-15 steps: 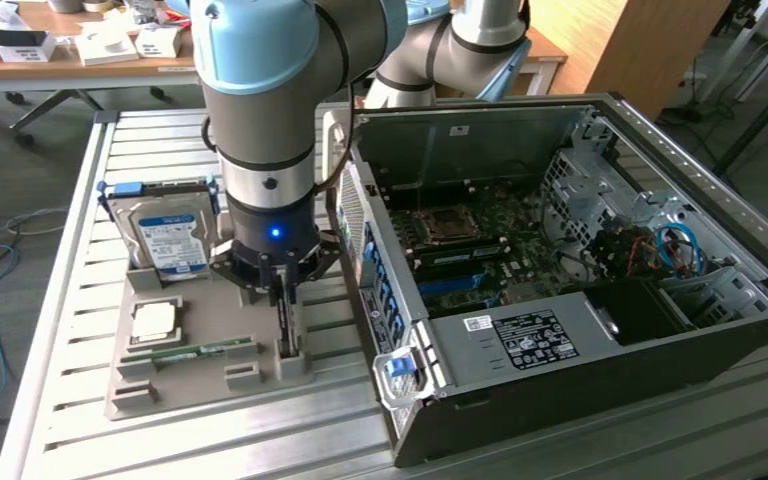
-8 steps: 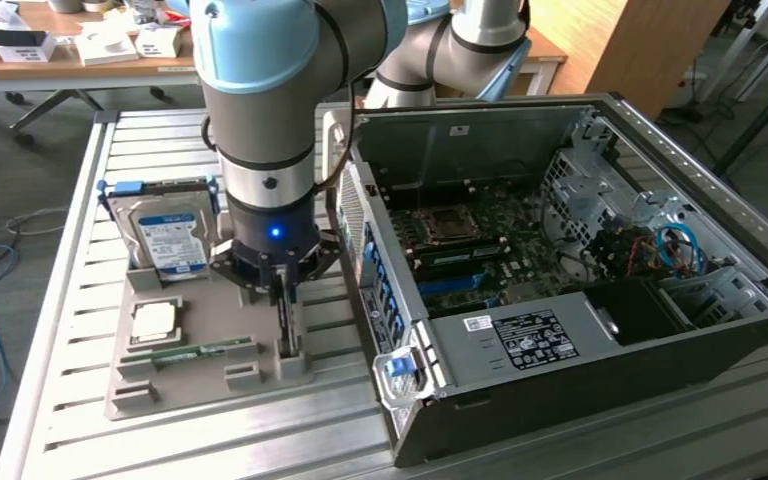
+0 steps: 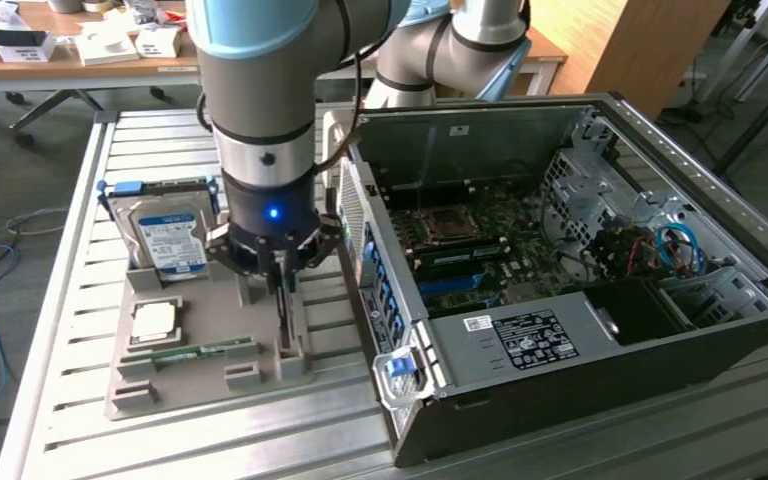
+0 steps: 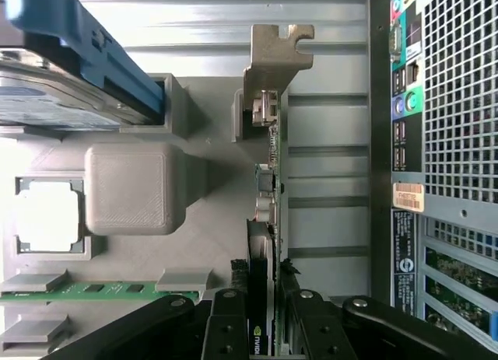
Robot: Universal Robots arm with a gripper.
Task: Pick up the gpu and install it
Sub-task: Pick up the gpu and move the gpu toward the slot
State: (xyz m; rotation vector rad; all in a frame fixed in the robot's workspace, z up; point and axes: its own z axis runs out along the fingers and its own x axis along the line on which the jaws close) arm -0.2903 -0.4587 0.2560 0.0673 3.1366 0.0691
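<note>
On the grey holder [image 3: 144,385] beside the case [image 3: 598,340], the gripper [image 3: 283,296] is down on the upright gpu [image 3: 288,325].

From the exterior view the card is hard to make out: only a thin dark edge shows below the fingers [image 3: 275,272], standing in its slot at the side of the holder nearest the case. The wrist view shows the gpu [image 4: 265,185] edge-on, its pale bracket [image 4: 274,57] at the far end and its near end hidden between the black fingers [image 4: 226,317]. The gripper [image 4: 261,305] is clamped on the card, one finger against each face. The hard drive [image 3: 171,235] also stands in the holder, with the RAM stick [image 3: 204,352] standing on its long edge. The arm's upper part is cut off.
</note>
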